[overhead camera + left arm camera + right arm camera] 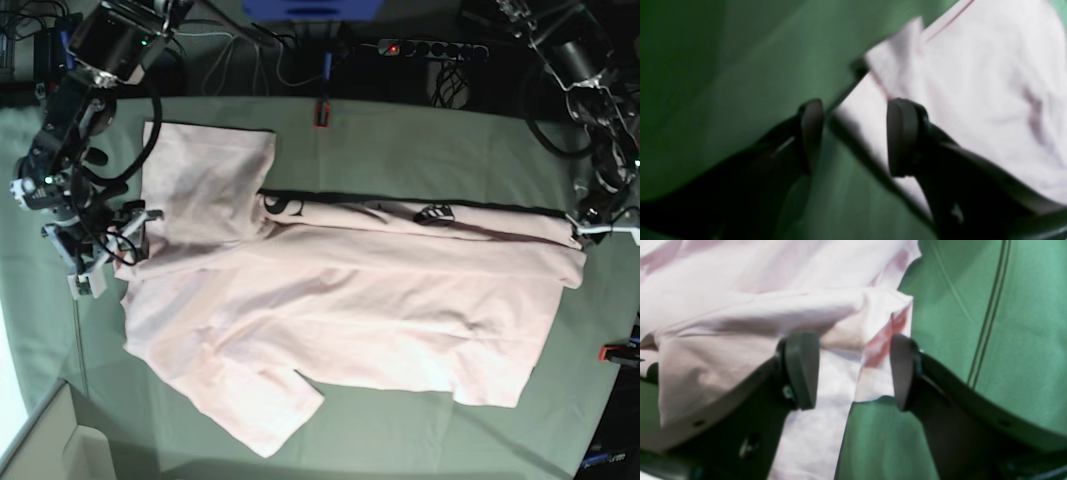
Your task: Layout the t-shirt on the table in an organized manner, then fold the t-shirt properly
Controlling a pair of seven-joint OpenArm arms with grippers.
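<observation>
The pale pink t-shirt [340,310] lies spread across the green table [400,140], its far long edge folded over so a strip of black lettering [350,210] shows. My right gripper [851,370] is open at the shirt's left end [125,245], with a folded flap of the shirt [773,313] lying between its jaws. My left gripper [857,136] is open at the shirt's right end [585,232]. The shirt's edge [973,83] runs between its fingers over the table cloth [740,83].
Red clamps sit on the far edge [322,112] and the right edge [615,352] of the table. A power strip [430,48] and cables lie behind the table. A smooth off-white object stands at the near left corner.
</observation>
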